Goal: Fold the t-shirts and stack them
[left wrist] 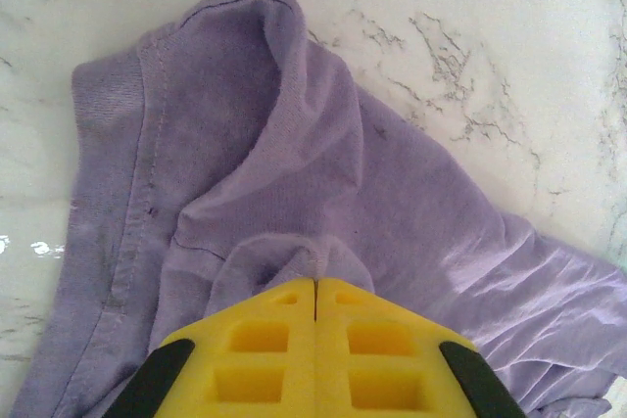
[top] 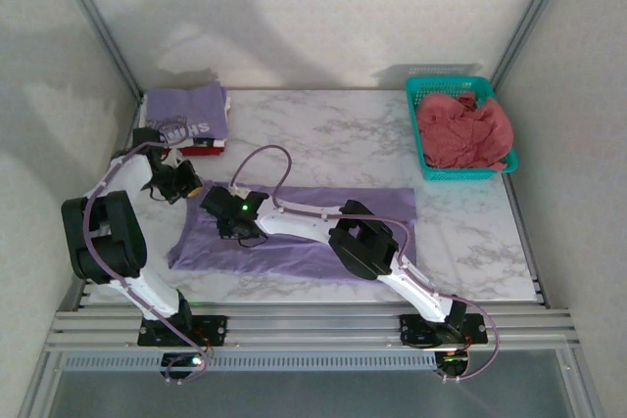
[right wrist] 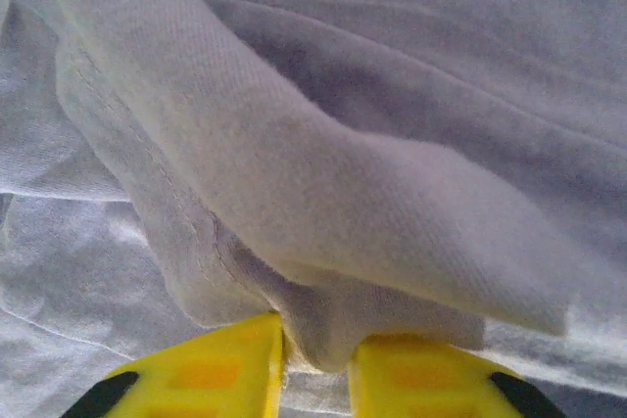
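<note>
the lavender t-shirt [top: 387, 205] is clamped by the left gripper [left wrist: 315, 286] and the right gripper [right wrist: 318, 348], a ridge bunched just ahead of each, likely so its edge can be folded over.

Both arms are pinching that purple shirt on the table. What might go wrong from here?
1. The left jaws pinch just a small tuck of the plain lavender fabric t-shirt at their very tips, so it may slip free when pulled.
2. The right jaws hold a thick bunched fold of it, which may drag extra cloth and leave the fold crooked.
3. The left arm sits close to the folded stack of t-shirts, and might nudge it.
</note>
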Controlling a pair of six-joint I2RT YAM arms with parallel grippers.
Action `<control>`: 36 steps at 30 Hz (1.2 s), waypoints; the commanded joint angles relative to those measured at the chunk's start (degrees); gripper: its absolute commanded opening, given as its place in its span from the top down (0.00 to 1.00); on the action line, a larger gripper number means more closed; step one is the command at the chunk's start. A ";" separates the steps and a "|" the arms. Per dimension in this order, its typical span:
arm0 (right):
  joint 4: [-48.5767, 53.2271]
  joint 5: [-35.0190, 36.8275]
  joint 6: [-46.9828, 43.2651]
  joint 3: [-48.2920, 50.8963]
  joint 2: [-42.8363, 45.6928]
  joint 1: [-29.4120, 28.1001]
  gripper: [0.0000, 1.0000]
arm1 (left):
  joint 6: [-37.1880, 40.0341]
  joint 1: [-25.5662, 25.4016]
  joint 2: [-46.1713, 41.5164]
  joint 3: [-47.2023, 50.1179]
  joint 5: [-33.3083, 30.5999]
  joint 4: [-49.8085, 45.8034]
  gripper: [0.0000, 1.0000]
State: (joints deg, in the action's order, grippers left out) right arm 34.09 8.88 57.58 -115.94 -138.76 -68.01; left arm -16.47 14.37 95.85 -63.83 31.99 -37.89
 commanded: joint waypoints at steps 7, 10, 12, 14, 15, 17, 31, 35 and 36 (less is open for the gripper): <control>1.24 1.16 -0.91 -1.92 -0.07 0.50 0.99 | 1.26 0.38 0.32 0.64 -0.08 -0.27 1.00; 2.23 1.95 -1.88 -1.84 0.87 0.55 1.00 | 1.24 0.39 -0.34 0.64 -0.34 -0.72 1.00; 3.16 2.18 -2.36 -1.58 2.14 0.52 1.00 | 1.18 0.34 -1.23 0.64 -0.60 -1.35 1.00; 3.65 1.66 -2.64 -0.59 3.92 0.58 1.00 | 0.79 0.39 -2.79 0.79 -1.12 -2.33 1.00; 3.90 0.86 -2.74 -0.28 4.63 0.62 1.00 | 0.53 0.39 -3.44 1.02 -1.14 -2.66 1.00; 5.04 -1.44 -2.52 0.15 6.19 0.86 1.00 | -0.01 0.38 -5.68 1.66 -1.22 -3.44 1.00; 3.29 -17.59 -0.95 11.30 13.53 3.73 1.00 | -4.73 -0.10 -18.32 9.84 -3.62 -7.45 1.00; 4.50 -21.22 -2.06 12.47 14.52 4.09 1.00 | -7.12 -1.45 -22.83 13.46 -5.17 -8.45 1.00; 4.79 -21.73 -2.36 12.71 14.88 4.09 1.00 | -7.44 -1.54 -23.51 14.14 -5.43 -8.96 1.00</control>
State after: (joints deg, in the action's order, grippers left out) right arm 37.15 -8.88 56.31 -104.36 -127.57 -64.03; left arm -21.30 13.47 74.81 -51.35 28.45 -44.07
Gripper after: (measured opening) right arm 0.058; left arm 0.035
